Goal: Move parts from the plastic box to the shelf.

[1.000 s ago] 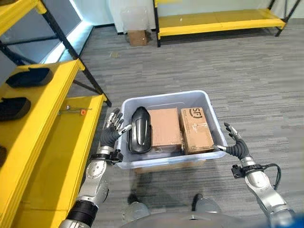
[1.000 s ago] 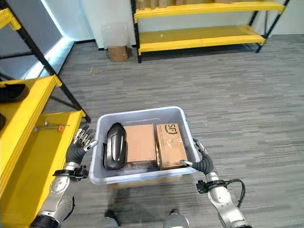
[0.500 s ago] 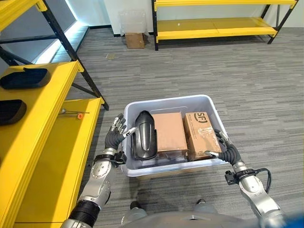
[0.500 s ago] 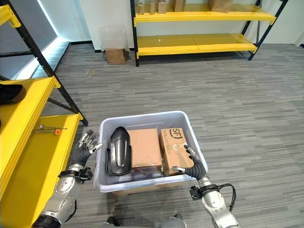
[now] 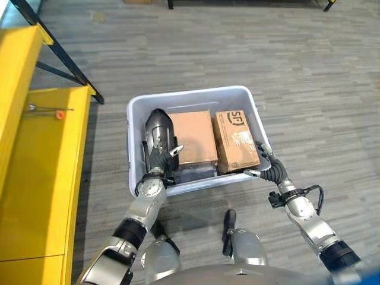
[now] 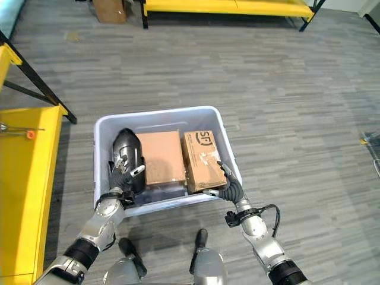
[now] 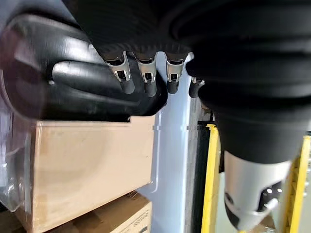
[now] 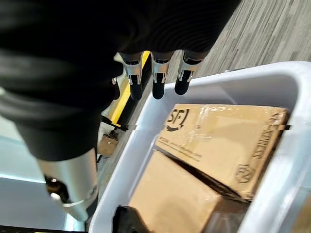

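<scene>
Left eye view: plastic box [image 5: 135, 113], pale grey-white, sits on the grey floor [image 5: 309, 71] in front of the robot. Inside it: a black part [image 5: 158, 132], glossy and rounded, along the box's left side; a plain cardboard box [image 5: 193, 138] in the middle; a taped cardboard box [image 5: 235, 140] with print on the right. Left hand [image 5: 161, 158] is inside the box just above the black part, fingers reaching along it and relaxed rather than closed, thumb sticking out toward the plain cardboard box. Right hand [image 5: 267, 166] is at the box's near right corner, fingers loosely spread, tips by the taped box's near edge. Yellow shelf [image 5: 41, 178] stands along the left, with a small orange-tipped item [image 5: 56, 113] lying on it.

Right eye view: same layout. Left hand [image 6: 123, 172] over the black part [image 6: 127, 147], right hand [image 6: 227, 184] at the near right rim of the plastic box [image 6: 155, 113]. A brown carton [image 6: 107, 9] sits on the floor far back.

Left wrist view: fingers [image 7: 125, 77] hover straight over the black part's shiny surface [image 7: 73, 87], not touching it, not wrapped round. The plain cardboard box [image 7: 92, 165] is just beside it.

Right wrist view: fingers [image 8: 158, 77] straight and apart, hovering over the box rim [image 8: 272, 170], holding nothing. The taped cardboard box [image 8: 223, 141] lies under them.
</scene>
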### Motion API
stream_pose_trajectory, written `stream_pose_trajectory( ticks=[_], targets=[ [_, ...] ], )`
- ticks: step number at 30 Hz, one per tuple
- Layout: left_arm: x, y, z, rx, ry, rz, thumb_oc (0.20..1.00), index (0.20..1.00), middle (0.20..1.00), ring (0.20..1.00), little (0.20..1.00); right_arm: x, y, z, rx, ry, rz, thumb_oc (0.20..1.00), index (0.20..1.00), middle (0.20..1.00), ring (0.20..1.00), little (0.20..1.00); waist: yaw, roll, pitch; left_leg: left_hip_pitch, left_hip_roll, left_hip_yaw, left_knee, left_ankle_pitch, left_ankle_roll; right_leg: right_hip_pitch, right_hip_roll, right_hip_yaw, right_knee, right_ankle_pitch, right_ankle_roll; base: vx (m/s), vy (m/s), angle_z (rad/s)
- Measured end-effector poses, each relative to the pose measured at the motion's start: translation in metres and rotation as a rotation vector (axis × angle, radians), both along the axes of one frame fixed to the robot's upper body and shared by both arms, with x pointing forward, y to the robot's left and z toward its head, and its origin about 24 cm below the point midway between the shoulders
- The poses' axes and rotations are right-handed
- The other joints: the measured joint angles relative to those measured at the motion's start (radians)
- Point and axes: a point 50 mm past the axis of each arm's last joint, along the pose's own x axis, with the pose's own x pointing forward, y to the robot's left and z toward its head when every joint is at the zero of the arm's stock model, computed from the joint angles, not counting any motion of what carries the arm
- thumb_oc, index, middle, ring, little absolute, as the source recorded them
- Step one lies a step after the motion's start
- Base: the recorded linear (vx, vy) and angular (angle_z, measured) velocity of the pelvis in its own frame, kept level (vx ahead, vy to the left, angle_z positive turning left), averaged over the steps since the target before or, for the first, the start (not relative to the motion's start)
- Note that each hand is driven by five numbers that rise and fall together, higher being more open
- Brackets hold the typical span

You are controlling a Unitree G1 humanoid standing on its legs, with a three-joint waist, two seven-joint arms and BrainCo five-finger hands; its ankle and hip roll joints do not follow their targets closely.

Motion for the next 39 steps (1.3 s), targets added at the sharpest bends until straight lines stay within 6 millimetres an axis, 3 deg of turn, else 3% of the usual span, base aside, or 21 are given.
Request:
stream_pose_trajectory(
  ticks=[3, 6, 13, 25, 31, 36, 39],
  targets=[
    [0.019, 0.001, 0.011, 0.049, -0.017, 0.074, 1.000, 1.000, 1.000, 1.000, 1.000, 0.005, 0.002, 0.006, 0.001, -0.027, -0.004, 1.000, 1.000, 1.000, 1.000, 1.000, -0.023, -0.013, 0.044, -0.031, 0.016, 0.008, 0.011, 0.003, -0.004, -0.040, 0.009, 0.011, 0.017, 0.000, -0.009, -0.05, -0.028, -0.10],
    [0.024, 0.005, 0.015, 0.075, -0.034, 0.156, 1.000, 1.000, 1.000, 1.000, 1.000, 0.004, 0.001, 0.004, 0.001, -0.022, -0.011, 1.000, 1.000, 1.000, 1.000, 1.000, -0.049, -0.021, 0.061, -0.050, 0.021, 0.018, 0.011, 0.007, -0.010, -0.071, 0.014, 0.022, 0.024, 0.006, -0.017, -0.07, -0.046, -0.11],
    [0.045, 0.026, 0.044, 0.065, -0.107, 0.397, 1.000, 1.000, 1.000, 1.000, 1.000, 0.011, 0.002, 0.013, 0.000, -0.058, -0.008, 1.000, 1.000, 1.000, 1.000, 1.000, -0.068, -0.043, 0.122, -0.110, 0.053, 0.015, 0.045, 0.007, -0.011, -0.127, 0.030, 0.020, 0.044, 0.006, -0.021, -0.07, -0.021, -0.03],
    [0.067, 0.062, 0.086, 0.104, -0.134, 0.696, 1.000, 1.000, 1.000, 1.000, 1.000, 0.027, 0.005, 0.029, 0.028, -0.114, -0.030, 1.000, 1.000, 1.000, 1.000, 1.000, -0.089, -0.072, 0.170, -0.210, 0.057, -0.007, 0.074, 0.008, -0.012, -0.223, 0.021, 0.012, 0.091, -0.002, -0.033, -0.05, -0.016, 0.04],
    [0.073, 0.063, 0.086, 0.140, -0.083, 0.613, 1.000, 1.000, 1.000, 1.000, 1.000, 0.031, 0.009, 0.033, 0.030, -0.114, -0.022, 1.000, 1.000, 1.000, 1.000, 1.000, -0.102, -0.078, 0.183, -0.241, 0.059, -0.012, 0.085, 0.009, -0.011, -0.257, 0.015, 0.010, 0.115, -0.004, -0.037, -0.03, 0.005, 0.02],
    [0.079, 0.052, 0.086, 0.254, -0.091, 0.446, 1.000, 1.000, 1.000, 1.000, 1.000, 0.035, 0.010, 0.036, 0.045, -0.107, -0.030, 1.000, 1.000, 1.000, 1.000, 1.000, -0.112, -0.077, 0.184, -0.264, 0.053, -0.007, 0.087, 0.013, -0.005, -0.295, 0.004, 0.018, 0.141, -0.010, -0.038, -0.02, 0.040, -0.01],
    [0.087, 0.040, 0.096, 0.378, -0.132, 0.309, 1.000, 1.000, 1.000, 1.000, 1.000, 0.038, 0.008, 0.043, 0.042, -0.118, -0.026, 1.000, 1.000, 1.000, 1.000, 1.000, -0.113, -0.075, 0.185, -0.295, 0.047, -0.004, 0.097, 0.014, -0.003, -0.343, -0.006, 0.032, 0.169, -0.014, -0.035, -0.02, 0.054, -0.02]
  ],
)
